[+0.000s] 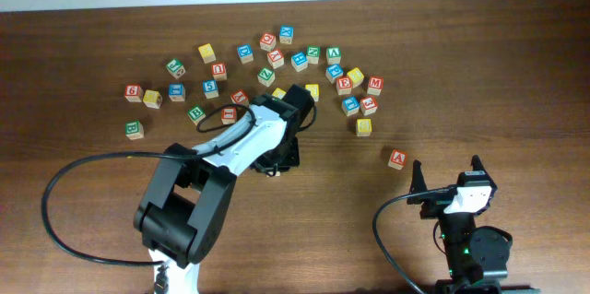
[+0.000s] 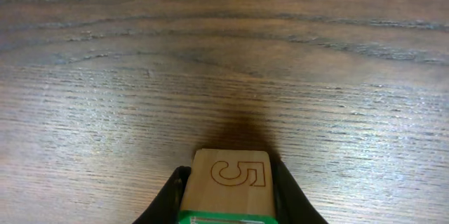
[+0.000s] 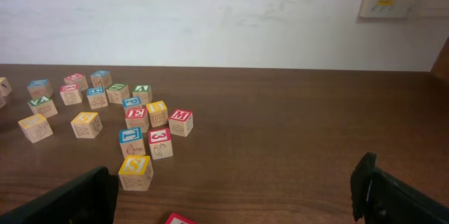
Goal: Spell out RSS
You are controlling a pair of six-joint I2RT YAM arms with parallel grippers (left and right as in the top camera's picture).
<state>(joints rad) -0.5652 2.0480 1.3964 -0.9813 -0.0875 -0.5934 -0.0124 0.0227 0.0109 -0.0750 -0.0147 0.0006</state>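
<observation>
My left gripper (image 2: 230, 197) is shut on a wooden block (image 2: 231, 178) with a green-edged face and an outlined S-like mark on its side. It holds the block low over bare table. In the overhead view this gripper (image 1: 274, 167) is just below the block cluster and hides the block. A yellow S block (image 1: 364, 126) sits at the cluster's right edge and also shows in the right wrist view (image 3: 135, 173). My right gripper (image 1: 445, 176) is open and empty near the front right, with its fingers wide apart in the right wrist view (image 3: 235, 196).
Several letter blocks (image 1: 277, 59) lie scattered across the far half of the table. A lone red block (image 1: 397, 158) sits just left of my right gripper, and its corner shows in the right wrist view (image 3: 179, 219). The left arm's cable (image 1: 55, 193) loops at the front left.
</observation>
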